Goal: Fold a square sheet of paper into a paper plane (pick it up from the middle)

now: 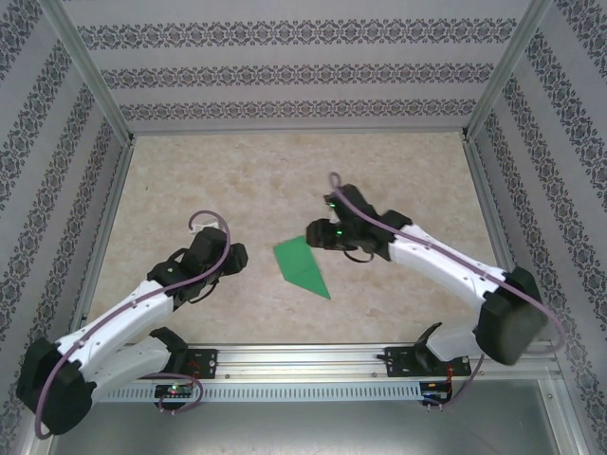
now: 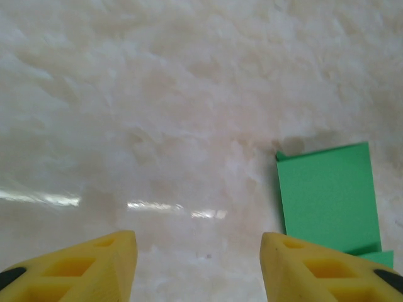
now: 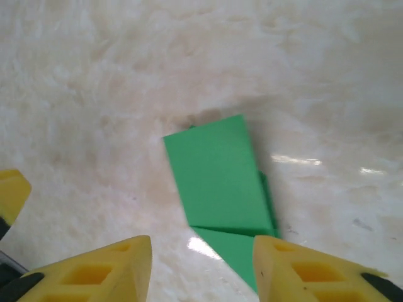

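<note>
Green paper (image 1: 302, 267) flat on the worktop (image 1: 237, 171), roughly midway between the two arms, already folded into a narrow wedge with one sharp tip and a layered flap visible from the right wrist

Left end effector (image 2: 198, 267) spread wide, pinching nothing, low over bare worktop with the paper off to its right. Right end effector (image 3: 201, 267) likewise spread and empty, close by the paper on the other side, with the wedge lying ahead of and partly between its yellow fingers (image 3: 94, 270)

Likely troubles from here:
- Sliding instead of lifting: thin paper on a glossy, smooth surface, so a finger coming down at an edge would probably push it away rather than get under it
- Catching only the top layer, which would peel the flap open and undo the fold already made
- Skewed next crease if pressed while the wedge sits at an angle to both arms, as it does in the overhead view
- Crumpling or tearing if both sides close and pull at once
- Blunting the sharp tip by closing too near it

Safer bet, judged from this layout: one side pinning the middle flat, the other working a free edge
</note>
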`<state>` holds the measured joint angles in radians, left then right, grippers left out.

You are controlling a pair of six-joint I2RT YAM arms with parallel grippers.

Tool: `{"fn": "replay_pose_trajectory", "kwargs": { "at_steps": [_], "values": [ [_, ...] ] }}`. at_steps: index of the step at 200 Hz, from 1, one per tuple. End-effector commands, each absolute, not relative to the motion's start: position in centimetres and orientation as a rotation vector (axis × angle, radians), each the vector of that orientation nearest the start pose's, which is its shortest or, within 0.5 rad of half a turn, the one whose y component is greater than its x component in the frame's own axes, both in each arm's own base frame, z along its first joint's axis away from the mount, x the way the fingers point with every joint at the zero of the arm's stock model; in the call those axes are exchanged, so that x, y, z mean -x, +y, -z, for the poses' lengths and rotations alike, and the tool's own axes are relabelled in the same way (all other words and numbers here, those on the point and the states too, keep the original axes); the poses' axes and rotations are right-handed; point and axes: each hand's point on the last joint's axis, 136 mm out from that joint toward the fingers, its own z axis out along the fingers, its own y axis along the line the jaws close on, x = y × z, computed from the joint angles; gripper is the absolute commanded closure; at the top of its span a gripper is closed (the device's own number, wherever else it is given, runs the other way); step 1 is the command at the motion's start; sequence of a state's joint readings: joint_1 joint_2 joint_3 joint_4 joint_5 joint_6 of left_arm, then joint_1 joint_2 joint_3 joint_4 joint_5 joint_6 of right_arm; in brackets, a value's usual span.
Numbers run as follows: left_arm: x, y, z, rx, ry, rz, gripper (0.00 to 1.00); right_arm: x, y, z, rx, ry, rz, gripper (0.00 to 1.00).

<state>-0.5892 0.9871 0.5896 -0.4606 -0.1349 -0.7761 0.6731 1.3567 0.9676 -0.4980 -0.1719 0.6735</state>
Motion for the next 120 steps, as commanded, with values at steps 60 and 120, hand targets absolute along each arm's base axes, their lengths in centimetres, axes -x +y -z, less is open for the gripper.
{"fn": "replay_pose_trajectory", "kwargs": {
  "at_steps": [60, 120],
  "values": [
    [-28.0, -21.7, -10.0, 0.234, 2.585, 0.776, 0.45, -25.5, 25.6, -10.0, 0.063, 2.613, -1.119, 0.69],
    [-28.0, -23.1, -8.1, 0.252, 2.664, 0.778, 0.40, -26.2, 26.5, -8.2, 0.083, 2.668, -1.120, 0.63]
  ]
}}
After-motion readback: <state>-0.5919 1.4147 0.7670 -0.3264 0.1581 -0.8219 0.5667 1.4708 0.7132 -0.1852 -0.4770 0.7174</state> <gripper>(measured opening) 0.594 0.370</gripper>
